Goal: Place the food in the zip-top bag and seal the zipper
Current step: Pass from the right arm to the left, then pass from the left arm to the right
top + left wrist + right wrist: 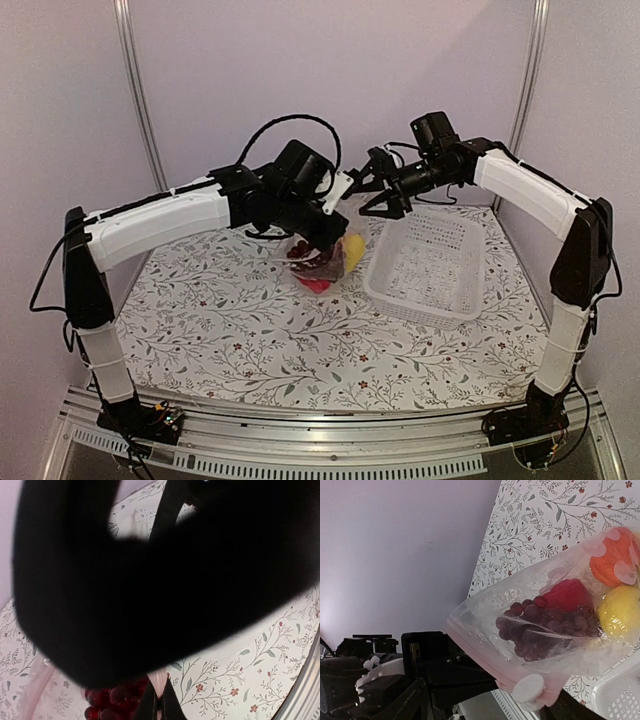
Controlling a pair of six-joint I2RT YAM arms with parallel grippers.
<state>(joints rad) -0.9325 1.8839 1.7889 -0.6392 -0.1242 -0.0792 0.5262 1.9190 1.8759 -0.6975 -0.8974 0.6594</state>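
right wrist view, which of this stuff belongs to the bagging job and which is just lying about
Belongs to the job: zip-top bag, its pink zipper strip, and inside the bag the grape bunch, red pepper, orange fruit and yellow piece.

Just lying about: white basket, floral tablecloth.

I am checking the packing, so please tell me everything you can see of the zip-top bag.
The zip-top bag is clear, crinkly plastic with pale round spots and a pink strip along its mouth, bearing a white round piece. Inside lie dark grapes, a red pepper, an orange fruit and a yellow piece. The left gripper, jaws shut, pinches its mouth edge. In the top view it is just left of the white basket.
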